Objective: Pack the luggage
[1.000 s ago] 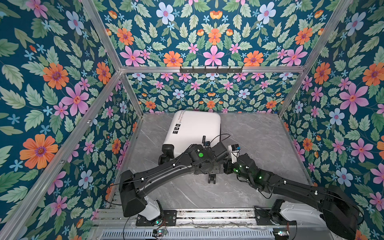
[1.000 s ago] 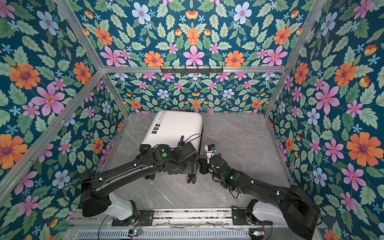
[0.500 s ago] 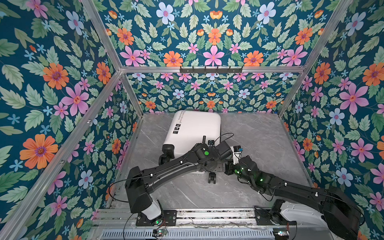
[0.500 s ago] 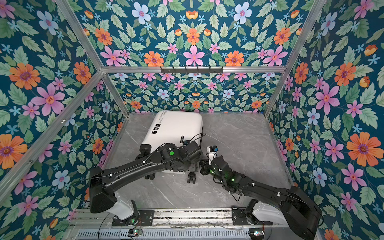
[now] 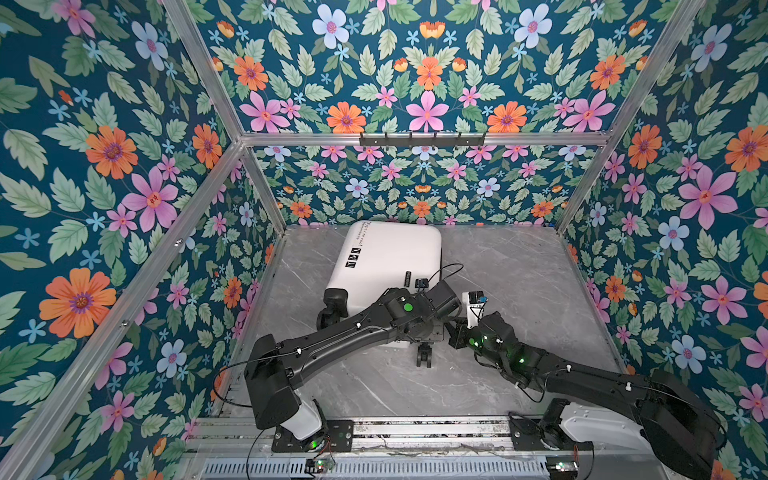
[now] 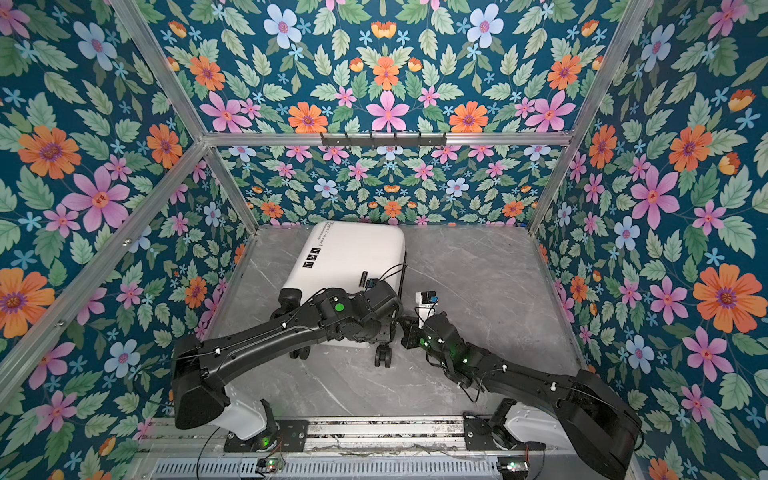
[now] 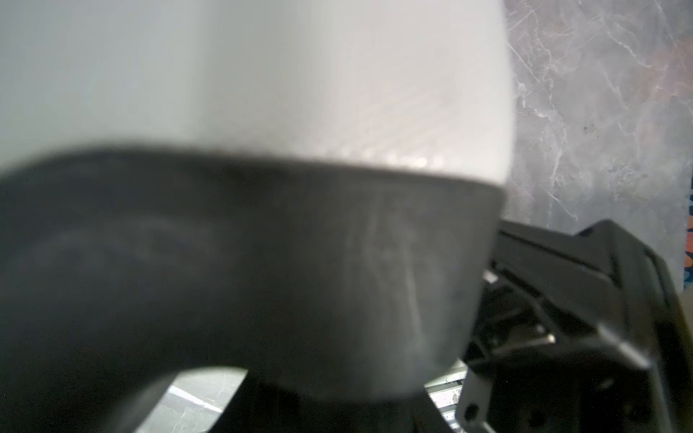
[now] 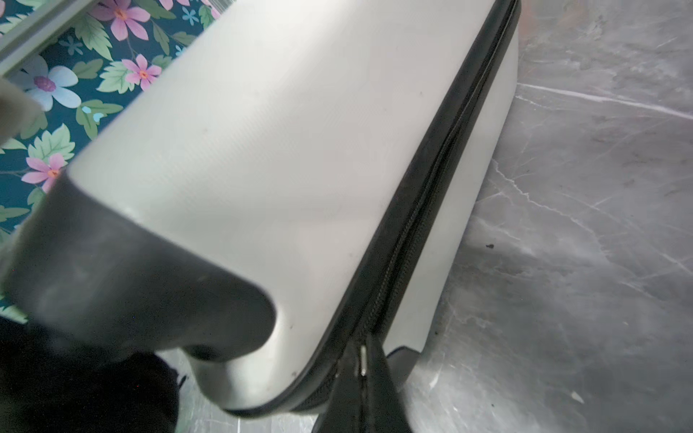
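The luggage (image 5: 390, 257) (image 6: 357, 253), a white hard-shell suitcase, lies flat and closed at the back of the table in both top views. Its black wheels (image 5: 424, 357) point toward the front. My left gripper (image 5: 430, 332) (image 6: 380, 328) is pressed against its near right corner. The left wrist view is filled by blurred white shell (image 7: 262, 75) and the black corner housing (image 7: 262, 262), and the jaws show only in part at the bottom edge. My right gripper (image 8: 362, 375) (image 5: 453, 332) is shut on the silver zipper pull (image 8: 363, 360) where the black zipper band (image 8: 431, 195) rounds the corner.
The grey marble table (image 5: 519, 270) is boxed in by floral walls on three sides. A black hook rail (image 5: 422, 139) hangs on the back wall. A metal mounting rail (image 5: 415, 432) runs along the front edge under both arm bases.
The left gripper has closed on the luggage's near right corner. The right gripper has held its place on the zipper pull.
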Motion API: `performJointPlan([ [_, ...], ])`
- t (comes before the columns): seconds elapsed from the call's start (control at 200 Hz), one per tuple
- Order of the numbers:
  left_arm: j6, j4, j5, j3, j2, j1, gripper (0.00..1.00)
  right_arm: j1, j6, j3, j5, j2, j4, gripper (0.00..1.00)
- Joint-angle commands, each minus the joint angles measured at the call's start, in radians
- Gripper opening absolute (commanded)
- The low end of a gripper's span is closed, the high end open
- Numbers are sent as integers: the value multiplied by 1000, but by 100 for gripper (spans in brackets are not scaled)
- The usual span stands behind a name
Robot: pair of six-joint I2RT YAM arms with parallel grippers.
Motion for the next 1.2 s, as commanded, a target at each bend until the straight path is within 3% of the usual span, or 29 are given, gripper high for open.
performJointPlan([
  [0.0, -9, -70, -16, -1, -30, 1, 0, -39, -34, 17, 77, 33, 76, 0],
  [0.535, 33, -159, -21, 15, -94, -1, 0, -193, -9, 225, 30, 333, 269, 0],
  [0.89, 42, -215, -115, 76, -99, 50, 0, -195, -20, 39, -91, 170, 327, 0],
  [1.195, 94, -240, -127, 146, -81, 106, 0, -195, -80, -77, -262, 2, 215, 0],
])
